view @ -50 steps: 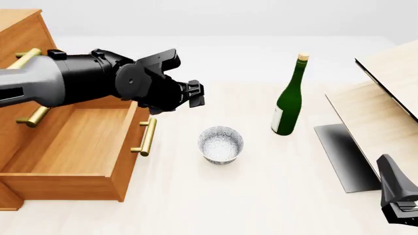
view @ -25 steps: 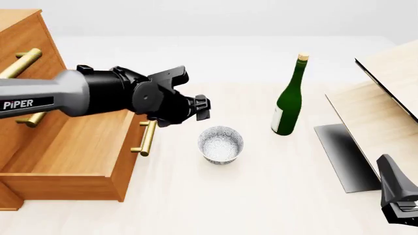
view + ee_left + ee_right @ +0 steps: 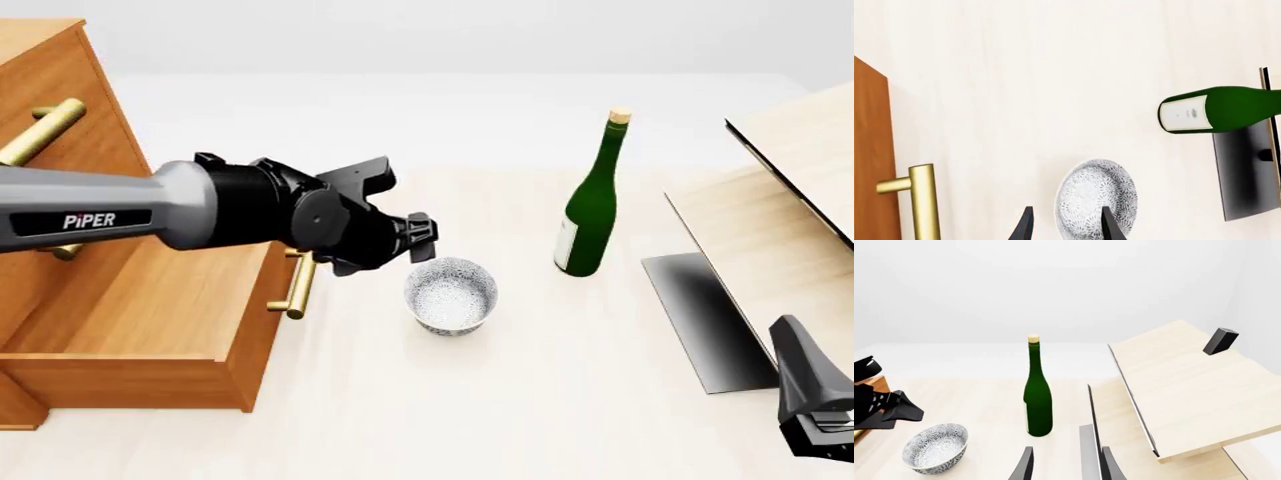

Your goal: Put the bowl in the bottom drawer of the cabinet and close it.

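The speckled silvery bowl (image 3: 451, 295) stands upright on the table, just right of the open bottom drawer (image 3: 147, 290) of the orange-brown cabinet (image 3: 54, 90). My left gripper (image 3: 422, 240) hovers just above and left of the bowl's far-left rim. It is open, and in the left wrist view the bowl (image 3: 1096, 202) lies partly between its two fingers (image 3: 1026, 226). The drawer's brass handle (image 3: 300, 280) sits under the left arm. My right gripper (image 3: 807, 395) rests at the front right, open and holding nothing; its wrist view shows the bowl (image 3: 935, 447) far off.
A tall green bottle (image 3: 589, 215) stands right of the bowl. A pale plywood structure (image 3: 787, 200) with a dark panel (image 3: 701, 320) fills the right side. The upper drawers' brass handles (image 3: 40, 130) jut out behind the left arm.
My left gripper has come down and to the right, from above the drawer's corner to just beside the bowl. The bowl, the drawer and the right arm have not moved.
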Controlling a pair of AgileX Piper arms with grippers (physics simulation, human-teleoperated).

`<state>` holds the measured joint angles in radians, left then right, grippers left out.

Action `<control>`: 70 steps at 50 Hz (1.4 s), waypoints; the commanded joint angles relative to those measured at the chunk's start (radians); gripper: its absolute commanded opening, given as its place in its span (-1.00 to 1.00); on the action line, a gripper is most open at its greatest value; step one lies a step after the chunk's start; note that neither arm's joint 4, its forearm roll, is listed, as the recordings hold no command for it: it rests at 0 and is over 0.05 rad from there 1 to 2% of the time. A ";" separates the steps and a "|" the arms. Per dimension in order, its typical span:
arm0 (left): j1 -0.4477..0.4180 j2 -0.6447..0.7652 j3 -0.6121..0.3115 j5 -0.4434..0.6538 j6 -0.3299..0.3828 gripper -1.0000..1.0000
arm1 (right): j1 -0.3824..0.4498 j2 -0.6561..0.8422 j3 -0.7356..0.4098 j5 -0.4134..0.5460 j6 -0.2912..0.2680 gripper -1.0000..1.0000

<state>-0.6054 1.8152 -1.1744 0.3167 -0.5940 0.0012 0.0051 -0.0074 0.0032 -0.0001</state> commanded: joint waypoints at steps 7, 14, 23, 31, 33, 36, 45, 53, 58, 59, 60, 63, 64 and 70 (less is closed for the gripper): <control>0.013 0.037 0.043 -0.038 -0.025 1.00 | 0.000 0.000 0.000 0.000 0.000 1.00; 0.008 0.051 0.053 -0.051 -0.033 1.00 | 0.000 0.000 0.000 0.000 0.000 1.00; -0.013 0.072 0.081 -0.078 -0.053 1.00 | 0.000 0.000 0.000 0.000 0.000 1.00; -0.021 0.089 0.083 -0.087 -0.062 1.00 | 0.000 0.000 0.000 0.000 0.000 1.00; -0.023 0.094 0.082 -0.089 -0.063 1.00 | 0.000 0.000 0.000 0.000 0.000 1.00; -0.024 0.101 0.083 -0.095 -0.066 1.00 | 0.000 0.000 0.000 0.000 0.000 1.00; -0.022 0.120 0.075 -0.099 -0.061 1.00 | 0.000 0.000 0.000 0.000 0.000 1.00; -0.029 0.134 0.075 -0.106 -0.068 1.00 | 0.000 0.000 0.000 0.000 0.000 1.00; -0.029 0.143 0.077 -0.109 -0.069 1.00 | 0.000 0.000 0.000 0.000 0.000 1.00; -0.029 0.143 0.077 -0.109 -0.069 1.00 | 0.000 0.000 0.000 0.000 0.000 1.00; -0.029 0.145 0.076 -0.109 -0.069 1.00 | 0.000 0.000 0.000 0.000 0.000 1.00; -0.028 0.153 0.074 -0.112 -0.070 1.00 | 0.000 0.000 0.000 0.000 0.000 1.00; -0.029 0.157 0.075 -0.114 -0.071 1.00 | 0.000 0.000 0.000 0.000 0.000 1.00; -0.030 0.160 0.077 -0.117 -0.076 1.00 | 0.000 0.000 0.000 0.000 0.000 1.00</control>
<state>-0.6450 1.9667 -1.1395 0.2171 -0.6517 0.0012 0.0051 -0.0074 0.0032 -0.0001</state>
